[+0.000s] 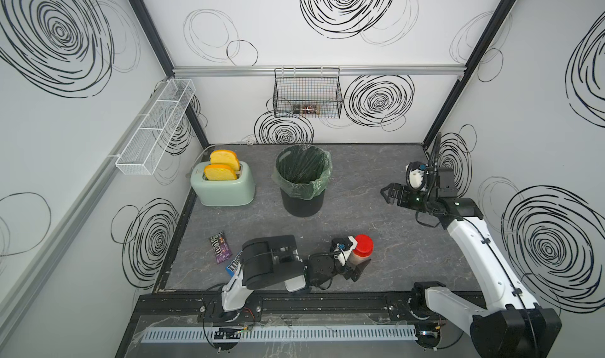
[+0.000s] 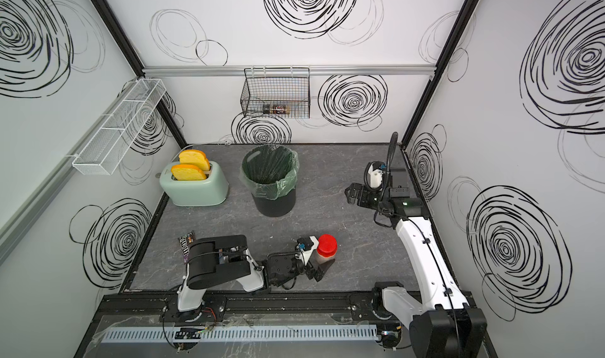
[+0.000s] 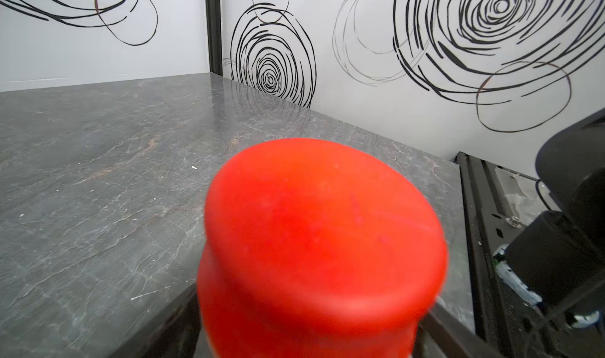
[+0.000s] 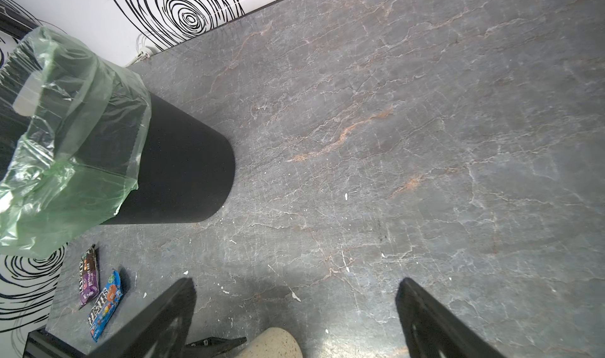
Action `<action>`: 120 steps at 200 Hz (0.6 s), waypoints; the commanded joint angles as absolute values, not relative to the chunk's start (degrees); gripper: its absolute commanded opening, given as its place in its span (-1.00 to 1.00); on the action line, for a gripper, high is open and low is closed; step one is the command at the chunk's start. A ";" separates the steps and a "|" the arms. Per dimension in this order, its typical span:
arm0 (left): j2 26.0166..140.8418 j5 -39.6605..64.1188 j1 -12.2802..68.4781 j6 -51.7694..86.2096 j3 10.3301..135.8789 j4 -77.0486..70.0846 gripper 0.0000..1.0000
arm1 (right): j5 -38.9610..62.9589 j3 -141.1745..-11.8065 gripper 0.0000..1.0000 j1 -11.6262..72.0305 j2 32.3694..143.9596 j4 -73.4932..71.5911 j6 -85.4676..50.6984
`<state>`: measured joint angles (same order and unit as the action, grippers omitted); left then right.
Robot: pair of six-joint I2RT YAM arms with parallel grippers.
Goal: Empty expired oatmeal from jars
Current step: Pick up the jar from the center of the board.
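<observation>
Since lid (image 1: pixel 363 244) is on, jar (image 1: pixel 358 259): light, slick plastic; I'd clamp mid-body.
Left gripper (image 1: pixel 355 264): spread wide, flanking it.
Right gripper (image 4: pixel 296 294): spread wide, empty.

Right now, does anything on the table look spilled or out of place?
Small pale flecks lie scattered over the table, like spilled crumbs. Two candy packets lie loose. The jar stands upright, red lid on.

Both top views look steeply down on the whole table (image 1: pixel 360 215). Left wrist hugs the red lid (image 3: pixel 324 242); right wrist overlooks the bin (image 4: pixel 183 163).
</observation>
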<state>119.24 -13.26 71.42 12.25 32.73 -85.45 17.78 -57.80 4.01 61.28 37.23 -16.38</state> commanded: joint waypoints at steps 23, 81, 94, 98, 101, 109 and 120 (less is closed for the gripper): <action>123.61 -12.42 70.66 12.04 33.62 -100.60 0.92 | 18.54 -58.89 0.96 3.87 61.52 36.35 -15.49; 124.88 -13.27 70.88 9.76 34.40 -103.97 0.92 | 18.63 -58.65 0.96 3.86 61.79 36.14 -15.31; 124.81 -13.11 70.75 9.50 35.05 -103.97 0.92 | 18.72 -58.54 0.96 3.87 61.71 36.04 -15.15; 124.72 -13.06 70.63 9.34 35.30 -103.97 0.92 | 18.76 -58.54 0.96 3.88 61.70 36.09 -15.15; 124.72 -13.09 70.58 9.35 35.44 -103.97 0.92 | 18.88 -58.54 0.96 3.87 61.70 36.04 -15.18; 124.84 -12.94 70.36 9.23 35.91 -103.97 0.92 | 18.89 -58.45 0.96 3.87 61.70 36.03 -15.11; 124.87 -13.01 70.27 9.36 36.37 -103.97 0.93 | 18.95 -58.53 0.96 3.99 61.70 36.02 -15.10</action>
